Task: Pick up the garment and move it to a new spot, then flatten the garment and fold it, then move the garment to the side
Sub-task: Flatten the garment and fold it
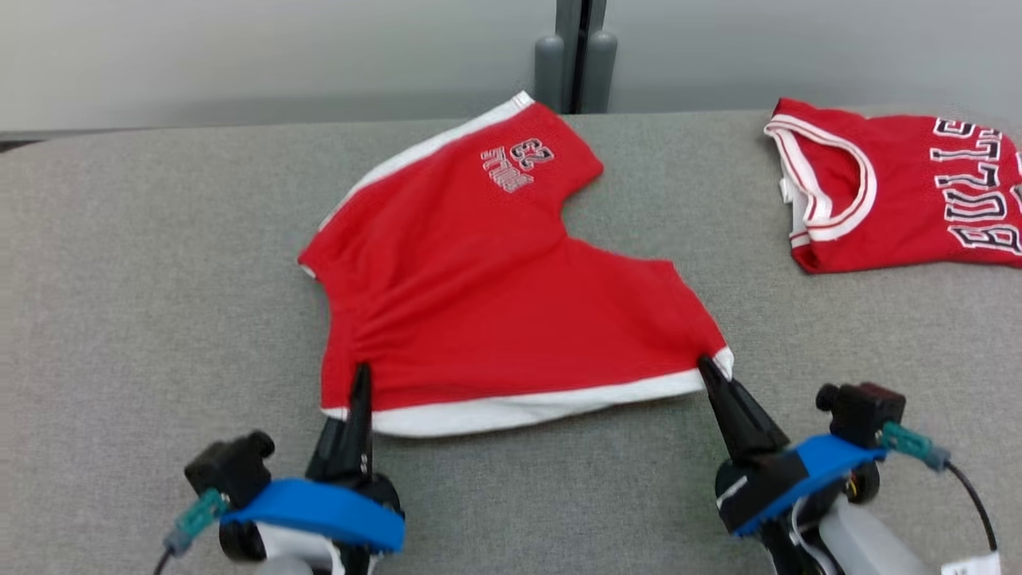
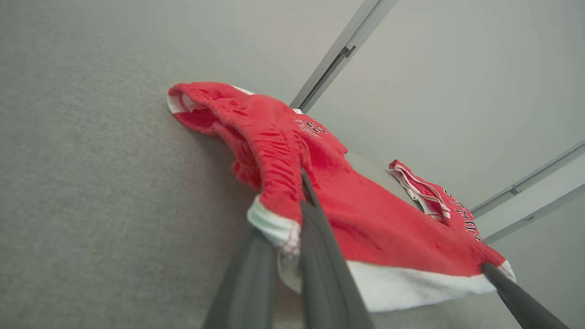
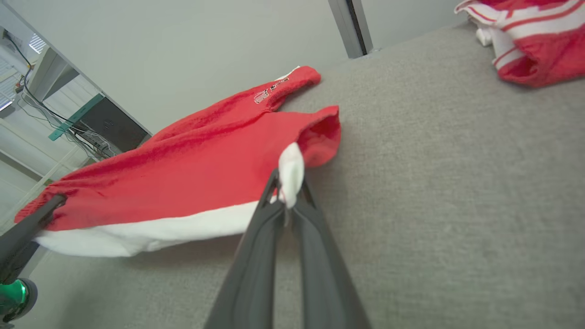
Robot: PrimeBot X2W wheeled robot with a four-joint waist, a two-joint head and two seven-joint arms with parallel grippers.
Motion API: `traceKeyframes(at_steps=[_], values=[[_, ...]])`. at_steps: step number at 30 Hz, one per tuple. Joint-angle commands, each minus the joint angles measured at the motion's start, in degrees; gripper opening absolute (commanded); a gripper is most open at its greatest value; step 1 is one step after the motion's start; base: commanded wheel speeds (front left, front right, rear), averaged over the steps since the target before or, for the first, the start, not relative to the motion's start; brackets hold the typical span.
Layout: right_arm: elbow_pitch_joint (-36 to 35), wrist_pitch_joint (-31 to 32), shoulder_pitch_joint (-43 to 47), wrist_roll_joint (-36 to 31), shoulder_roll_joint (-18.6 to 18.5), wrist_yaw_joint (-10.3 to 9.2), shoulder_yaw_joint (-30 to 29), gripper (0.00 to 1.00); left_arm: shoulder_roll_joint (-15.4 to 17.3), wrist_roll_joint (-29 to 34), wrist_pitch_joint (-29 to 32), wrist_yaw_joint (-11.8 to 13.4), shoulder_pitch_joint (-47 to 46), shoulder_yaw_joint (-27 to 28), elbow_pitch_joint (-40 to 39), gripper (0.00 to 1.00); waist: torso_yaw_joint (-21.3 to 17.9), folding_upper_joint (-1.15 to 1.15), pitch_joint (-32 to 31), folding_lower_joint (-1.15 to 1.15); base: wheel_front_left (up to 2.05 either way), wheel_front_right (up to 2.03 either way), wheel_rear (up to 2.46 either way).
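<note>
Head view: the red garment (image 1: 495,303) is stretched between the grippers, its near edge held up above the grey bench (image 1: 160,279). The left gripper (image 1: 361,377) at 7 o'clock is pinched closed on one end of its white band, and the right gripper (image 1: 708,367) at 5 o'clock is pinched closed on the other end. A second red jersey (image 1: 902,192) lies at 2 o'clock.

Left wrist view: the band corner bunches between the closed fingers.

Right wrist view: the white corner sits clamped at the fingertips, with the jersey at 1 o'clock.
</note>
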Motion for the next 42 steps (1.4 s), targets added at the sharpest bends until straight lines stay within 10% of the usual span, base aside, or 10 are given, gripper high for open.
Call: traceKeyframes(at_steps=[1,12,21,42], values=[[-1.90,-0.26,4.35,0.51,-0.55,0.02,-0.95,0.00,-0.10,1.15,-0.25,0.50,3.31,-0.38,-1.28,0.00,-0.23,0.02,-1.68,0.01,0.00,0.00,0.00],[-17.42,4.71,24.13,-3.82,1.35,0.02,-11.16,0.00,0.99,1.54,0.46,4.07,19.04,-1.18,-10.15,0.00,-0.07,0.02,-3.98,0.01,0.00,0.00,0.00],[-22.27,10.73,19.35,-10.10,4.31,0.02,-17.17,0.00,0.38,0.37,2.03,3.71,15.93,-1.23,-12.79,0.00,0.60,0.02,-3.01,0.01,0.00,0.00,0.00],[12.51,11.33,-26.05,-16.13,7.13,0.02,-11.94,0.00,-2.43,-3.33,2.95,1.46,-3.80,-0.53,-4.18,0.00,6.15,0.02,7.12,0.01,0.00,0.00,0.00]])
